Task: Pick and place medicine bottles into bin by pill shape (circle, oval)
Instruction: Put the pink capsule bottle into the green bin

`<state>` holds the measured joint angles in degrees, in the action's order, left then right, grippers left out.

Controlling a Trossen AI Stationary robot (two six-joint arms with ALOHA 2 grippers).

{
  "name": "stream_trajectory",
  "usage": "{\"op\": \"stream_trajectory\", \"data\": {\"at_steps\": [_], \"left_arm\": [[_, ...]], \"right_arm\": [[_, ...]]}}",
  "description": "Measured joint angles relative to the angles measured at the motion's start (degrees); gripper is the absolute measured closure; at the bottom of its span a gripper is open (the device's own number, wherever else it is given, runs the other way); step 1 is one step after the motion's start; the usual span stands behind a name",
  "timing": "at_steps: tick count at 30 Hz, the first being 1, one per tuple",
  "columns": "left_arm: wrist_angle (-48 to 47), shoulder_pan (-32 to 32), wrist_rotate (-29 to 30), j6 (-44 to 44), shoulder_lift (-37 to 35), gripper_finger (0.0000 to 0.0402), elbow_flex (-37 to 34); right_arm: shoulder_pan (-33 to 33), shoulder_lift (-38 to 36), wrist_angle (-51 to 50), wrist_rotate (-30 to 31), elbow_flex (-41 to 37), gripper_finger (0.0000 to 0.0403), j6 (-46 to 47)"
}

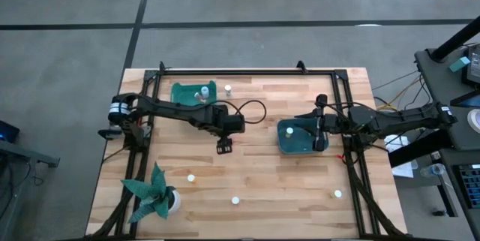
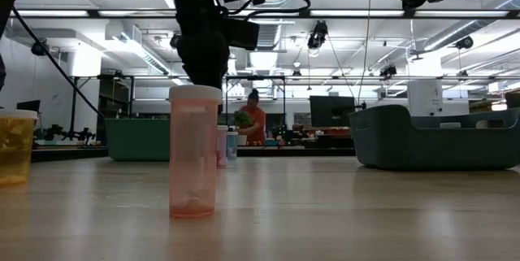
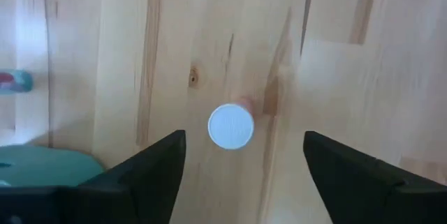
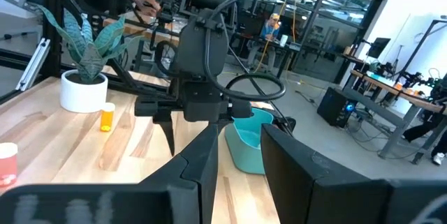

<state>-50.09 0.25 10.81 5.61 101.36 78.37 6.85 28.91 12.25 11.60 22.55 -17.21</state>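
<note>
In the left wrist view a small medicine bottle (image 3: 231,125) stands upright on the wood, its round white cap facing up. My left gripper (image 3: 241,155) hangs above it, open, one finger on either side and clear of it. The low view shows the same pinkish bottle (image 2: 193,151) under the dark gripper (image 2: 203,54). In the high view my left gripper (image 1: 223,147) is at the table's middle. My right gripper (image 1: 321,134) waits over the right teal bin (image 1: 287,145), its fingers a narrow gap apart with nothing between them. That bin holds one bottle (image 1: 289,130).
A second teal bin (image 1: 180,91) at the far left holds bottles. Loose bottles stand at the far edge (image 1: 227,88) and near the front (image 1: 191,178), (image 1: 235,200), (image 1: 337,193). A teal paper plant in a white pot (image 1: 154,196) stands at the near left corner.
</note>
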Motion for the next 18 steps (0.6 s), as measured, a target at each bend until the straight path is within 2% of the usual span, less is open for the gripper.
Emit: {"op": "stream_trajectory", "data": {"at_steps": [18], "left_arm": [[8.87, 0.58, 0.12, -0.39, 0.0, 0.0151, -5.43]], "right_arm": [[0.0, 0.02, -0.01, 0.0, 0.02, 0.0303, 0.07]]}}
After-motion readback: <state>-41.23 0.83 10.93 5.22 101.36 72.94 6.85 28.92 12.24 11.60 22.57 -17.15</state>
